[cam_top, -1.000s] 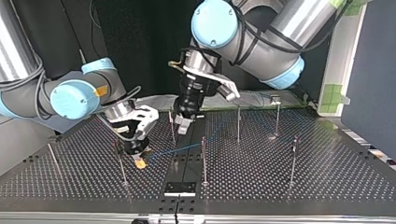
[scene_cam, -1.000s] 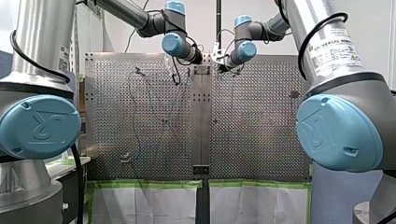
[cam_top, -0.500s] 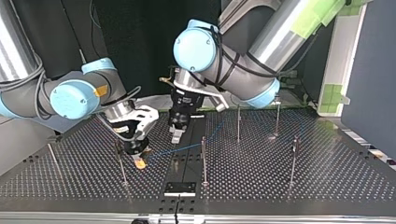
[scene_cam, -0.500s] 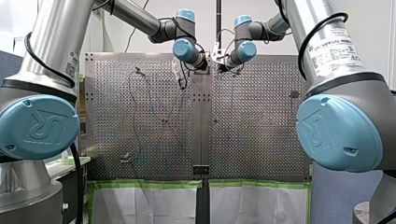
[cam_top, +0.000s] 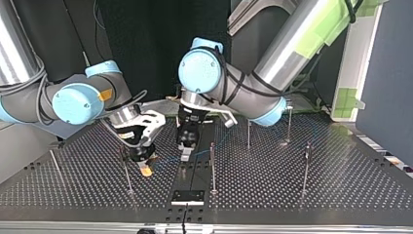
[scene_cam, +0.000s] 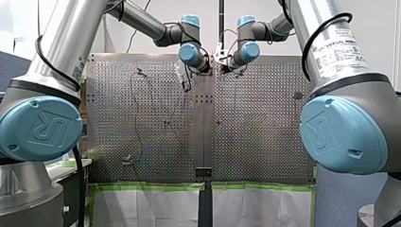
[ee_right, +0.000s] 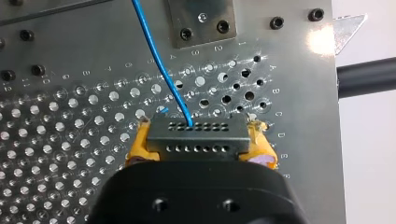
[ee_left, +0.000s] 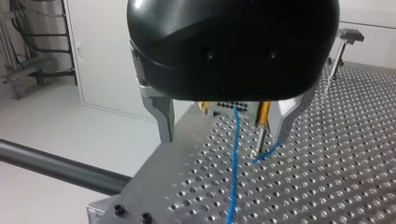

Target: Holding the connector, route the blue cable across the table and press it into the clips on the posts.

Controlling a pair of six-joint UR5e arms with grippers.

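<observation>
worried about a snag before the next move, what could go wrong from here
My left claw is open and only straddles the blue cable, so it could slip out. One thin strand leaves the connector held in my right claw; a hard pull might tear it loose.

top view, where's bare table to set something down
Bare: the table past the rightmost post at the view's right, and its near left corner. Crowded: the middle, around my left gripper, my right gripper with the connector, and the blue cable.
</observation>
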